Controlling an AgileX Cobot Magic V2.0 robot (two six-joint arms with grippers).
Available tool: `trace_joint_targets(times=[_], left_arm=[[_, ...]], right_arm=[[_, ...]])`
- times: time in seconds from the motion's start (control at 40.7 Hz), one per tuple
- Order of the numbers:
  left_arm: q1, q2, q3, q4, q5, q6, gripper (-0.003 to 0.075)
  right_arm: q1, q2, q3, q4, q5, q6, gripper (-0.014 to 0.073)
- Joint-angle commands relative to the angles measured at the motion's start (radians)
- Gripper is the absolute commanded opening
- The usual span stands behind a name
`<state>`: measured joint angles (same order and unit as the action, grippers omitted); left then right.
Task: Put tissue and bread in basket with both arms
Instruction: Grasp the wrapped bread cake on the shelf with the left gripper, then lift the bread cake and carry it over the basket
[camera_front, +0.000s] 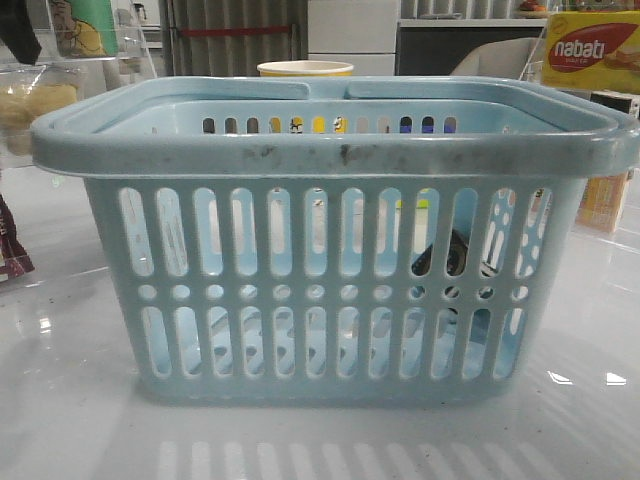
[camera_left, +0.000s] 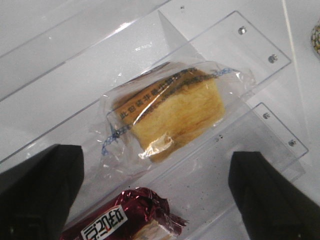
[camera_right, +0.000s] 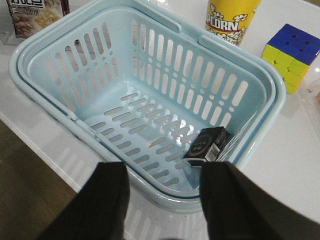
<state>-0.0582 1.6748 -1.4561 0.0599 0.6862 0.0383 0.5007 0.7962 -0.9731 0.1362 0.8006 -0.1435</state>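
The tissue, a small black boxy packet, lies tilted in a corner of the slotted light blue plastic basket on the glossy white bench. The right fingers hang spread and empty above its rim. The bread, a pale yellow spongy wedge in crinkly clear film, lies slantwise on a clear acrylic stand, just beyond the wide-open left fingers.

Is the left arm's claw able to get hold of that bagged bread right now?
Probably yes: the left gripper is open, and the bread lies uncovered on a clear plastic stand just beyond its fingers. The maroon packet sits close by.
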Motion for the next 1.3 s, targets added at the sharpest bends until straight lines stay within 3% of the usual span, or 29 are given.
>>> trace_joint_targets(times=[0.0, 0.295, 0.516, 1.006, 1.08, 1.276], left_arm=[[-0.005, -0.005, -0.051, 0.015, -0.062, -0.008, 0.0636], [0.043, 0.045, -0.062, 0.028, -0.111, -0.026, 0.0636], [0.055, 0.045, -0.062, -0.044, -0.191, -0.026, 0.0636], [0.055, 0.103, -0.062, -0.098, -0.162, -0.026, 0.0631], [0.055, 0.103, -0.062, -0.098, -0.162, -0.026, 0.0590], [0.055, 0.092, -0.062, -0.098, -0.146, -0.026, 0.0365]], right_arm=[[-0.001, -0.004, -0.025, -0.006, -0.064, -0.012, 0.0436], [-0.001, -0.004, -0.025, -0.006, -0.064, -0.012, 0.0436], [-0.001, -0.004, -0.025, -0.006, -0.064, -0.012, 0.0436], [-0.001, -0.004, -0.025, -0.006, -0.064, -0.012, 0.0436], [-0.001, -0.004, -0.025, -0.006, -0.064, -0.012, 0.0436], [-0.001, -0.004, -0.025, -0.006, -0.064, -0.012, 0.0436]])
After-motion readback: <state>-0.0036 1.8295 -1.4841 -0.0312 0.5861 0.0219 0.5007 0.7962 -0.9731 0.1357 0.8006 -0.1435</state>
